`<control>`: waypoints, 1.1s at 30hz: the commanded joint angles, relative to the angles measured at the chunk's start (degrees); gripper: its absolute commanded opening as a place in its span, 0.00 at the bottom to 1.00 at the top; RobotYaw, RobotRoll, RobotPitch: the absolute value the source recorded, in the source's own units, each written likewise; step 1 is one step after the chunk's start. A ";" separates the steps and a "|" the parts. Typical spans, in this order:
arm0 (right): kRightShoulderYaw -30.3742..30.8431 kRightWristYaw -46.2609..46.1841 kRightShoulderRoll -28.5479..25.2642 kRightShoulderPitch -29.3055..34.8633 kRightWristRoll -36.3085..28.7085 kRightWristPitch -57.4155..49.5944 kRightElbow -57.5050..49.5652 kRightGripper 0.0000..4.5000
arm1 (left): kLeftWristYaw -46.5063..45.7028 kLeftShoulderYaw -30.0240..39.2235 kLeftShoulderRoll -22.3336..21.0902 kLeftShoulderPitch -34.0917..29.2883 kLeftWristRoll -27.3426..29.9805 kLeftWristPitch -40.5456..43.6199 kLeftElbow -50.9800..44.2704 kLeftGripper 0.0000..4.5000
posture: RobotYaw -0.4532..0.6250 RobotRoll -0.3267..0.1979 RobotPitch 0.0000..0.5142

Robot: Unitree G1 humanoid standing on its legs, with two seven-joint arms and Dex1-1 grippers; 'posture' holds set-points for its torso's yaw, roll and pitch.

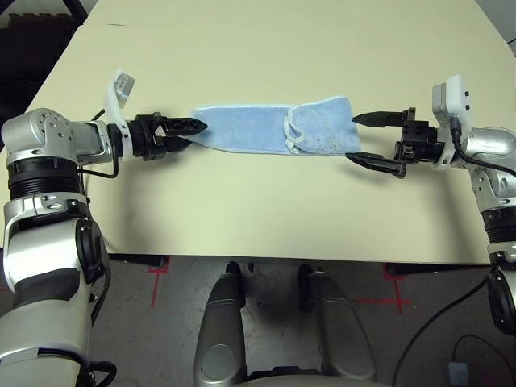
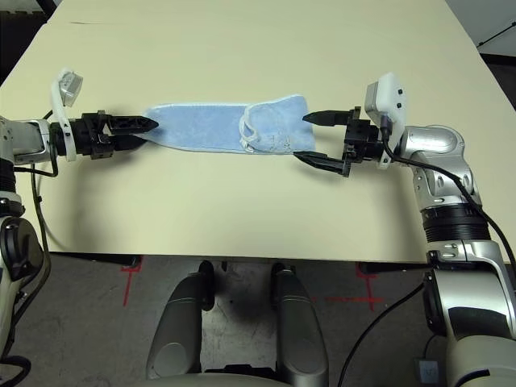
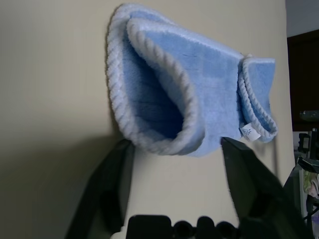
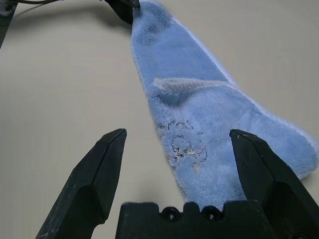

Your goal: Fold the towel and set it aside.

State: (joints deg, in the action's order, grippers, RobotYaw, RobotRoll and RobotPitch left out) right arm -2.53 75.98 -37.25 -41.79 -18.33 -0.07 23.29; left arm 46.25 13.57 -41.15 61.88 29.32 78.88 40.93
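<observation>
The towel (image 1: 250, 129) is light blue with white edging and lies as a long folded strip across the middle of the table, its right end doubled back on itself. My left gripper (image 1: 197, 134) is at the strip's left end. In the left wrist view its fingers (image 3: 114, 184) stand apart, with the layered towel end (image 3: 164, 124) between their tips. My right gripper (image 1: 351, 139) is open at the right end, one finger on either side of the corner. The right wrist view shows faint embroidery (image 4: 187, 144) on the towel (image 4: 184, 84) between those fingers.
The beige table (image 1: 258, 218) has bare surface in front of and behind the towel. Its front edge (image 1: 266, 260) runs close to my body. Red tape marks (image 1: 157, 274) lie on the floor below.
</observation>
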 commanded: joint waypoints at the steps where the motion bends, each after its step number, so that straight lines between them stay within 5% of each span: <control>1: 0.74 0.30 -0.60 1.12 0.39 -0.03 -1.18 1.00 | -0.55 0.29 -0.60 0.18 -0.27 -0.40 1.52 0.62 | 0.40 0.62 0.59; 7: 0.65 0.26 -0.78 1.40 0.42 -0.25 -1.72 1.00 | -0.52 -0.25 -1.17 -0.18 -0.81 -1.48 2.59 1.00 | 0.39 0.62 0.59; 22: 0.50 0.25 -1.28 1.63 0.58 -0.37 -1.95 1.00 | -3.02 1.87 -0.95 0.44 -1.08 -3.95 5.51 1.00 | 0.38 0.62 0.59; 25: 0.49 0.20 -1.40 1.65 0.63 -0.41 -1.99 1.00 | -3.68 2.13 -0.83 0.70 -1.23 -4.66 6.26 0.87 | 0.38 0.62 0.59; 33: 0.49 0.06 -1.53 1.26 0.85 -0.14 -1.43 1.00 | -3.16 1.47 -0.94 1.13 -0.74 -3.53 6.57 0.18 | 0.38 0.62 0.59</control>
State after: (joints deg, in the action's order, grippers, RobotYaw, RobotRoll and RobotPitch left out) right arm -2.53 75.92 -37.91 -41.24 -17.91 -0.27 22.48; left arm 42.90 15.46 -41.72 62.73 28.99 74.42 46.37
